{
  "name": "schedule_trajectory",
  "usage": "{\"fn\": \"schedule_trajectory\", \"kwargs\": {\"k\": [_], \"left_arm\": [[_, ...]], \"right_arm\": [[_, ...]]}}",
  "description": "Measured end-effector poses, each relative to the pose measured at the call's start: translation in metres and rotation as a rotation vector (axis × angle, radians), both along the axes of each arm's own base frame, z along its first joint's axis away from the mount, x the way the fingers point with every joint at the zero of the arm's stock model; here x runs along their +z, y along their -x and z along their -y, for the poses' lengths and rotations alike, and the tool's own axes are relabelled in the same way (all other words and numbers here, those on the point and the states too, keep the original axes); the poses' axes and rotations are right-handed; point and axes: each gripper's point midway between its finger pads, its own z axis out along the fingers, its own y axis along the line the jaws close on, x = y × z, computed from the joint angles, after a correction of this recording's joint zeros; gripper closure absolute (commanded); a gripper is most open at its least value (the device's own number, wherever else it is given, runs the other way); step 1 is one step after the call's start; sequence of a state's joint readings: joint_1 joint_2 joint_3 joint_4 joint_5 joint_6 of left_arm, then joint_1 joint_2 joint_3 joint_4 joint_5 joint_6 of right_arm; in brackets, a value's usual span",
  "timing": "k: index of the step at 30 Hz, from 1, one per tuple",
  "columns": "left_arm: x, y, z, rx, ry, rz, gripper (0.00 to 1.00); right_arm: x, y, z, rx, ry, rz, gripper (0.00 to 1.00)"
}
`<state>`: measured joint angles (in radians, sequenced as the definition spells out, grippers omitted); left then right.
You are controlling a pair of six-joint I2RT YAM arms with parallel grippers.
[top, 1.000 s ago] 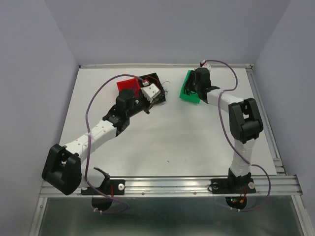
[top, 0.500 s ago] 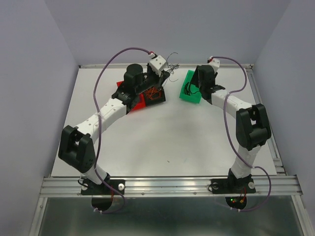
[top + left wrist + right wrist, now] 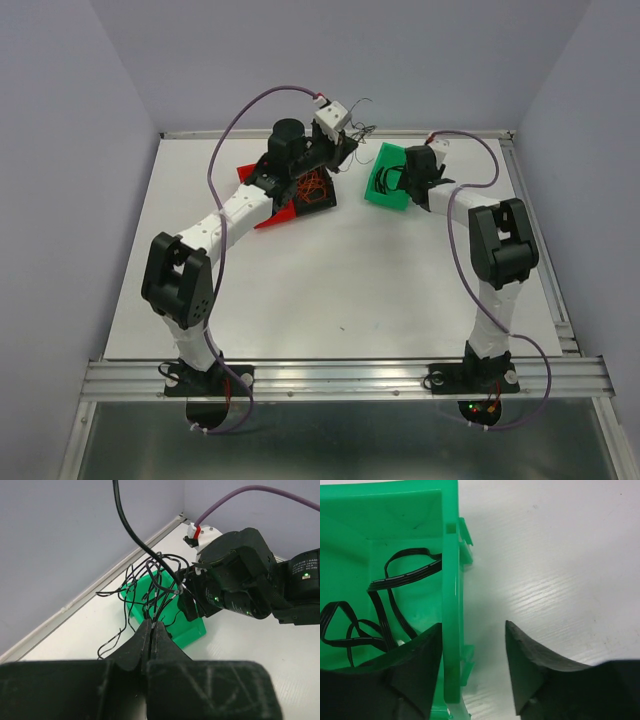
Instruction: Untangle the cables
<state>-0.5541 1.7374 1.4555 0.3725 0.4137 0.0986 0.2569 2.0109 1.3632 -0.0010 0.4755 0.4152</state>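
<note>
Black cables (image 3: 150, 585), hair-thin, hang in a loose snarl high in the air, left of the green bin (image 3: 192, 630), pinched in the left jaws, which are closed on a few strands; more black loops (image 3: 405, 575) lie inside that bin. Right jaws stand apart astride its wall (one finger inside, one outside), gripping nothing. Featherlight, springy and quick to snag, I judge; best taken by one free loop, not the bunch.

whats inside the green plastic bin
Inside the green plastic bin, thin black cables lie looped. One finger of the right gripper hides part of its floor.
</note>
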Motion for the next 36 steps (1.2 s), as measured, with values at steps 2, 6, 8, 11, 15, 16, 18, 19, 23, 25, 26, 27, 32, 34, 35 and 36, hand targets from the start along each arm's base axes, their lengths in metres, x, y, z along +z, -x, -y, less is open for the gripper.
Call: {"fn": "schedule_trajectory", "kwargs": {"k": [2,6,8,11,15,16,18,19,23,25,26,27,32,34,35,36], "left_arm": [[0.001,0.000,0.000,-0.002,0.005,0.001,1.00],[0.001,0.002,0.002,-0.009,0.010,-0.006,1.00],[0.001,0.003,0.002,-0.015,0.016,-0.012,1.00],[0.001,0.004,0.003,-0.020,0.023,-0.022,1.00],[0.002,0.007,0.005,-0.026,0.041,-0.034,1.00],[0.001,0.009,0.005,-0.031,0.047,-0.040,1.00],[-0.002,0.013,0.006,-0.039,0.056,-0.054,1.00],[-0.003,0.016,0.007,-0.045,0.061,-0.062,1.00],[-0.014,0.031,0.014,-0.073,0.076,-0.104,1.00],[-0.021,0.039,0.018,-0.085,0.080,-0.127,1.00],[-0.024,0.042,0.020,-0.089,0.083,-0.139,1.00],[-0.026,0.044,0.020,-0.091,0.086,-0.147,1.00],[-0.040,0.062,0.018,-0.081,0.110,-0.227,1.00],[-0.044,0.070,0.014,-0.071,0.125,-0.253,1.00],[-0.043,0.075,0.010,-0.064,0.137,-0.262,1.00],[-0.044,0.078,0.007,-0.057,0.147,-0.271,1.00]], "right_arm": [[-0.001,0.000,0.000,-0.001,-0.003,-0.002,0.63],[-0.001,0.000,-0.003,0.005,-0.016,0.000,0.73],[-0.002,0.003,-0.004,0.006,-0.029,-0.001,0.73],[-0.003,0.020,-0.005,0.006,-0.039,-0.013,0.73],[0.000,0.049,-0.007,0.006,-0.053,-0.024,0.73],[0.001,0.059,-0.010,0.009,-0.061,-0.027,0.73],[0.000,0.077,-0.017,0.021,-0.070,-0.029,0.70],[-0.003,0.086,-0.021,0.024,-0.077,-0.030,0.69],[-0.017,0.115,-0.041,0.049,-0.086,-0.048,0.66],[-0.021,0.127,-0.051,0.061,-0.090,-0.048,0.63],[-0.021,0.132,-0.056,0.068,-0.093,-0.045,0.60],[-0.021,0.139,-0.060,0.073,-0.100,-0.043,0.44],[-0.015,0.163,-0.075,0.107,-0.124,-0.023,0.20],[-0.005,0.170,-0.079,0.120,-0.144,0.003,0.20],[0.004,0.175,-0.078,0.125,-0.162,0.029,0.20],[0.012,0.178,-0.076,0.124,-0.174,0.049,0.20]]}}
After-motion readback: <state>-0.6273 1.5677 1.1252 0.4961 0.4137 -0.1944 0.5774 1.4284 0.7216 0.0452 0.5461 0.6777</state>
